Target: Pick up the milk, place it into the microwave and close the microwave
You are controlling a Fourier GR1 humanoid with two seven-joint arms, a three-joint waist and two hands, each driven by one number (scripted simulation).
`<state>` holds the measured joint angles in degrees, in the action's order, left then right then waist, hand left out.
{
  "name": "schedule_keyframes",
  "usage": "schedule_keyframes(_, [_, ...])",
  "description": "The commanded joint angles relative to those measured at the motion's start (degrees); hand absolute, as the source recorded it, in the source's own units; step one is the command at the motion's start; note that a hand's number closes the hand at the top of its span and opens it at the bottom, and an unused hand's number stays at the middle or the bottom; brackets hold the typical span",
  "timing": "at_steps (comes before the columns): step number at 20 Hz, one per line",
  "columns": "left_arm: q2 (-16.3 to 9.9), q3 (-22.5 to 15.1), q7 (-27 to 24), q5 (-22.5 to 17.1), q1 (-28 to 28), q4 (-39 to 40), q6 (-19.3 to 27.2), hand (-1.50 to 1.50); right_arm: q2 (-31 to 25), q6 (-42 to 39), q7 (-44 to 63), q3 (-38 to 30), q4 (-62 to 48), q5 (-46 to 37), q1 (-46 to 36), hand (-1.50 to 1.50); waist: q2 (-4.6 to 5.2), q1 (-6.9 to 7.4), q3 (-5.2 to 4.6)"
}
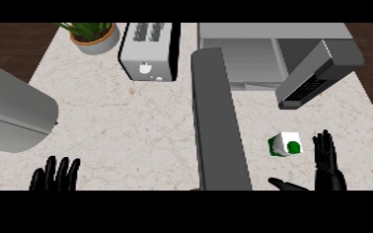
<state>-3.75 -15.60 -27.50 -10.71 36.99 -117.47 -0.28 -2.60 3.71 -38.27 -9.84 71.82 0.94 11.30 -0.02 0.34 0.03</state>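
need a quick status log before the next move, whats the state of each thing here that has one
microwave: open, nothing visible inside
microwave door: swung out over the counter
milk: on the counter, outside the microwave, not held
right hand: open, just right of the milk, not touching it
left hand: open, resting at the lower left edge
toaster: slots look empty

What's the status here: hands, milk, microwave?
Both hands open: left hand resting, right hand beside the milk. Milk on counter. Microwave door open.
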Motion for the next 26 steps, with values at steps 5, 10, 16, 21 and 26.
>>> schedule_keyframes(5, [-0.6,-0.2,-3.5,0.6,0.6,2.9,-0.1,-1.50,-2.7,-2.3,-12.6,-4.6,-20.9,1.2,-8.8,-1.50,0.03,0.07,0.01])
schedule_keyframes(10, [-1.4,0.0,-1.7,-1.8,2.5,0.0,0.3,-1.50,-4.4,-2.5,-15.0,-5.2,-25.7,1.2,-12.1,-1.50,0.00,0.06,0.00])
schedule_keyframes(16, [-2.1,-1.6,-4.4,0.1,2.4,0.9,0.1,-1.50,-4.5,0.0,-16.7,-4.9,-30.5,-0.1,-15.4,-1.50,-0.01,-0.03,-0.02])
schedule_keyframes(21, [-1.6,-0.5,-5.1,-2.4,0.9,4.3,-0.7,-1.50,-5.4,-2.7,-22.0,-5.3,-39.3,-0.6,-21.1,-1.50,0.05,0.12,0.01])
schedule_keyframes(26, [-3.8,-0.7,-4.8,-2.6,3.6,0.9,-1.2,-1.50,-6.5,-4.9,-21.9,-6.0,-43.0,0.8,-22.7,-1.50,0.05,0.18,0.02])
